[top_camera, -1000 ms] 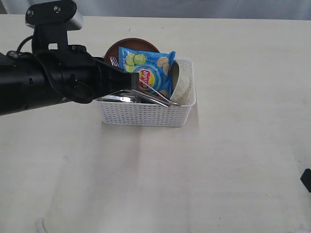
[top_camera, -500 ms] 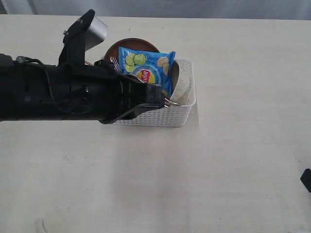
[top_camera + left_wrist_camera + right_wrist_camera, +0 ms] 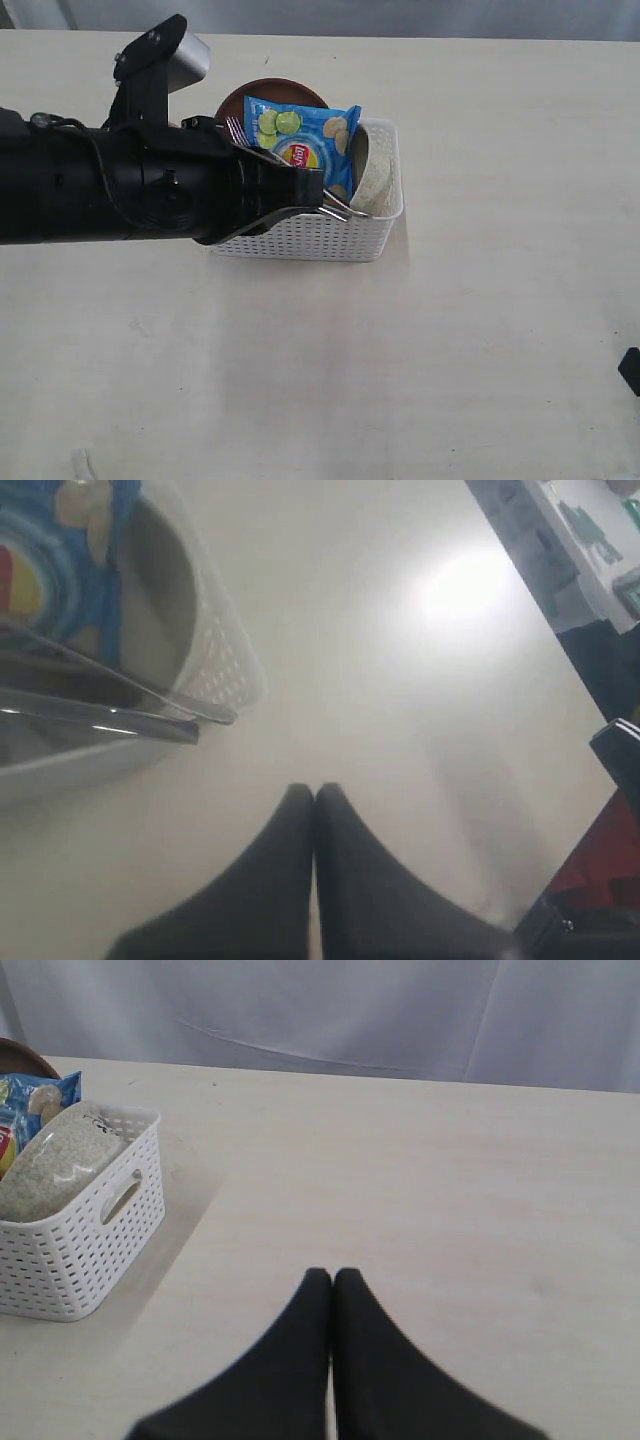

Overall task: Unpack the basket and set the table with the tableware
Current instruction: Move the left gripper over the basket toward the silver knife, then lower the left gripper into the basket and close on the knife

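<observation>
The white basket (image 3: 335,238) stands on the cream table (image 3: 480,300), packed with tableware. A brown plate (image 3: 275,90) leans at its back, and an off-white bowl (image 3: 378,178) stands on edge at its right end. Fork tines (image 3: 236,127) and steel handles (image 3: 340,208) poke out. My left gripper (image 3: 315,190) hangs over the basket's front, shut and empty; its wrist view shows the shut gripper (image 3: 315,792) beside the basket (image 3: 215,670), the bowl (image 3: 165,590) and the steel handles (image 3: 110,715). My right gripper (image 3: 333,1275) is shut and empty, well above bare table right of the basket (image 3: 70,1250).
A blue chip bag (image 3: 305,145) lies on top of the basket's contents. My black left arm (image 3: 110,195) hides the basket's left half. A black tip of the right arm (image 3: 630,370) shows at the right edge. The table runs wide on all sides.
My left arm swung right across the basket's front and rolled its wrist, then eased back a little. The basket and the right arm have stayed put.
</observation>
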Tool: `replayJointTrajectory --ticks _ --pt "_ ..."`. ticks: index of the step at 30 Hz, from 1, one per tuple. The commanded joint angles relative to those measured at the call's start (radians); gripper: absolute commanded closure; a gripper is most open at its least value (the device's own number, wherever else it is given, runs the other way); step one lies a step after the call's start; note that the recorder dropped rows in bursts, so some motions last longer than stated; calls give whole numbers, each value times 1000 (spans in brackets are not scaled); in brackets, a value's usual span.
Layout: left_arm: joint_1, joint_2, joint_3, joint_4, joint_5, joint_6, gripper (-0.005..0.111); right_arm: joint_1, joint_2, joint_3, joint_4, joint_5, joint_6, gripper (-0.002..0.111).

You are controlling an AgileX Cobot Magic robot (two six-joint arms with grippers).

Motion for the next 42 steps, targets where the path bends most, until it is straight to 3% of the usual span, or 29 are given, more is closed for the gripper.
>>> replayJointTrajectory --ticks 1,4,20,24,28,33,36,39,42 --pt "4 -2 -2 260 -35 -281 107 4 -7 3 -8 -4 -3 108" --pt "4 -4 -2 375 -40 -403 107 4 -7 3 -8 -4 -3 108" --pt "4 -6 3 351 54 -398 107 4 -7 3 -8 -4 -3 108" --pt "4 -6 18 372 22 -407 107 4 -7 3 -8 -4 -3 108" --pt "4 -6 21 678 -15 -757 107 4 -7 3 -8 -4 -3 108" --pt "-3 -34 21 1332 -80 -1499 107 4 -7 3 -8 -4 -3 108" --pt "-27 -45 22 1603 -106 -1938 107 4 -7 3 -8 -4 -3 108" --pt "-31 -45 57 1582 -176 -2085 107 4 -7 3 -8 -4 -3 108" --pt "-37 -45 163 1532 -412 -2159 107 4 -7 3 -8 -4 -3 108"
